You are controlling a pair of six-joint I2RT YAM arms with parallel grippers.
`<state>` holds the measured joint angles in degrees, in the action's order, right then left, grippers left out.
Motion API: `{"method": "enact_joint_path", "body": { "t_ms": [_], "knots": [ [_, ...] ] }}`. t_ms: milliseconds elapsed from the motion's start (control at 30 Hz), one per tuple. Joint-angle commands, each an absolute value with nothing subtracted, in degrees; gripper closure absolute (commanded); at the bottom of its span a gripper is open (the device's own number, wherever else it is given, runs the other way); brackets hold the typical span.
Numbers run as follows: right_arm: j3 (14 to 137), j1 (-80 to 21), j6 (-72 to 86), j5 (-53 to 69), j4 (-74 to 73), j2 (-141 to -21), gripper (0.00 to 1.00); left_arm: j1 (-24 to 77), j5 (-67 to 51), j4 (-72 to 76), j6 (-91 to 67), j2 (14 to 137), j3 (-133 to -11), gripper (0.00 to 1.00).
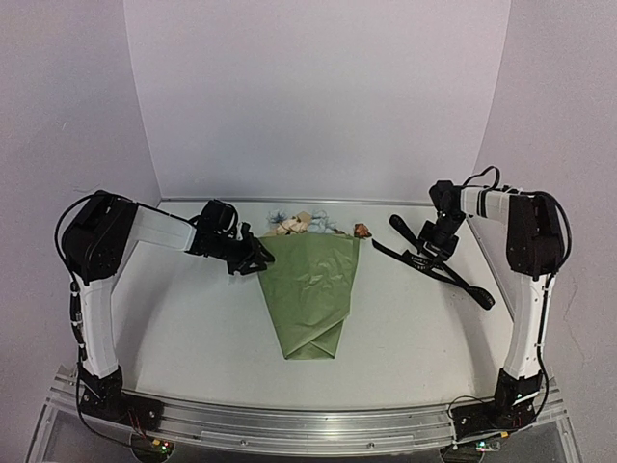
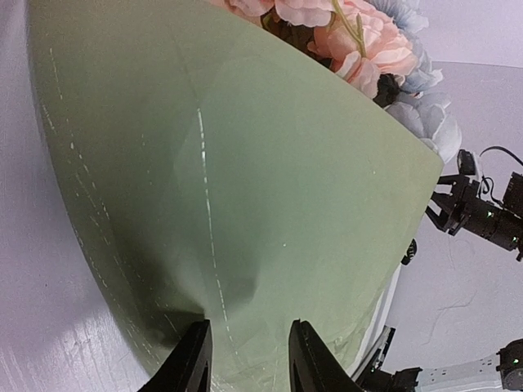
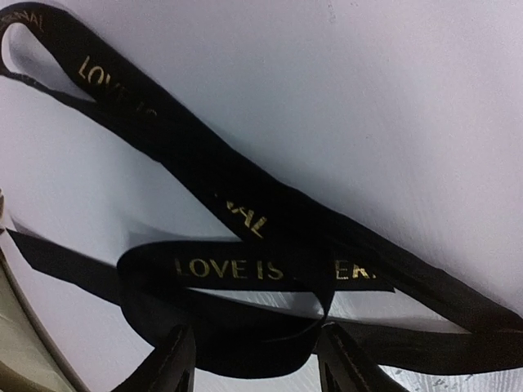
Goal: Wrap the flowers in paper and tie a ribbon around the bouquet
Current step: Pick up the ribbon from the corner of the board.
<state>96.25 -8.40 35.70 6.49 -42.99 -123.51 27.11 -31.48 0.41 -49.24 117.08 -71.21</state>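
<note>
Bouquet (image 1: 310, 289) lies flat mid-table on the white table (image 1: 193, 318), tip toward the arm bases, wide end toward the back wall. The thin olive-green paper (image 2: 245, 180) is folded into a cone with a matte face, one long pale crease line and fine scuff marks. At the tip, two flaps overlap.

The flowers (image 1: 297, 225) stick out of the wide end only. From above they read as cream and pale blue heads, with one brownish-orange head (image 1: 362, 230) at the right corner. The left wrist view shows peach-pink petals beside pale blue ones. Stems are hidden inside the cone.

The left gripper (image 1: 258, 257) is at the cone's upper left edge. Its jaws are narrow with paper between the fingers (image 2: 189, 363). Can't tell if it's actually clamped.

The long narrow black ribbon (image 1: 463, 282) lies on the table right of the bouquet, not touching it, looped over itself. Gold lettering on it reads "LOVE IS…". The right gripper (image 1: 431, 253) is down over it, jaws apart, with a finger (image 3: 167, 363) on each side of the bunched ribbon. No visible pinch.
</note>
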Motion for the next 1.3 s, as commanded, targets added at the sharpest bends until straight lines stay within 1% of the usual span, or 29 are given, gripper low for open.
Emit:
{"method": "enact_joint_path", "body": {
  "t_ms": [0,300,500,700,833,933,1000,1067,1167,1267],
  "knots": [
    [99.1,-7.8,38.4,6.7,-44.8,-125.4,0.51,27.5,-31.0,-1.9,-47.0,113.3,-73.3,0.63],
    [96.8,-6.9,39.0,6.1,-44.9,-125.2,0.55,27.6,-29.0,-5.8,-44.2,106.4,-72.8,0.61],
    [94.7,-6.9,38.0,5.5,-44.9,-123.3,0.55,27.6,-27.8,-7.8,-43.0,103.2,-72.5,0.60],
    [94.3,-6.8,35.4,4.1,-45.3,-119.6,0.44,27.6,-27.6,-8.0,-42.7,100.8,-70.8,0.60],
    [93.5,-6.8,34.1,2.3,-45.8,-117.8,0.32,27.6,-27.4,-7.9,-42.4,100.1,-70.3,0.59],
    [94.7,-6.8,32.8,1.1,-47.5,-119.3,0.23,27.6,-27.6,-7.9,-42.3,99.8,-70.2,0.59],
    [96.6,-6.8,32.7,2.2,-48.8,-121.6,0.20,27.6,-27.6,-8.2,-42.2,99.5,-70.2,0.59],
    [97.9,-6.9,33.7,3.7,-49.7,-124.1,0.20,27.6,-27.4,-8.4,-42.1,99.2,-70.1,0.59],
    [98.6,-6.9,35.9,5.3,-49.9,-126.5,0.23,27.6,-27.3,-8.6,-42.2,98.6,-70.2,0.59],
    [98.2,-6.8,37.2,6.2,-49.9,-127.5,0.31,27.6,-27.1,-8.8,-42.3,97.7,-69.9,0.59]
  ]
}}
